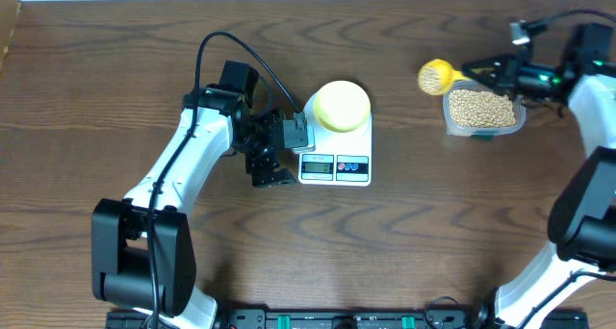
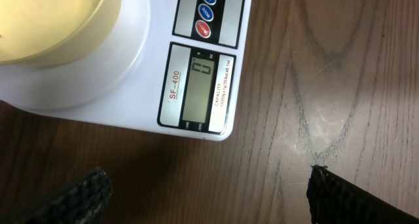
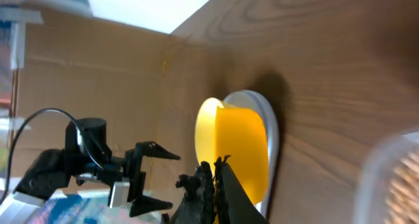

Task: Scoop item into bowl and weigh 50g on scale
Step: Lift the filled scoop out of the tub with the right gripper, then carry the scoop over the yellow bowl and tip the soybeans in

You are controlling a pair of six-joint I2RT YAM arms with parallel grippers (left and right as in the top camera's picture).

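The beans (image 1: 481, 109) sit heaped in a clear container (image 1: 518, 120) at the upper right of the overhead frame, just below the right claw (image 1: 493, 73). That claw is clenched on the handle of a bright yellow scoop (image 1: 437, 76), whose head hangs just off the container's upper left corner, over bare wood. From here I can see beans in it. In the right wrist view the scoop (image 3: 237, 160) fills the middle, with the container's rim blurred at the right edge. Well apart from all that, near the centre, the white scale (image 1: 334, 159) rests on the wooden surface (image 1: 443, 233) with the pale yellow bowl (image 1: 342, 106) on its platform. The left claw (image 1: 279, 154) hangs just beside the scale's left edge, released, its black fingertips (image 2: 84, 192) spread wide. The scale's display (image 2: 200, 86) and round buttons (image 2: 204, 13) lie beyond them. Nothing stands between container and bowl.
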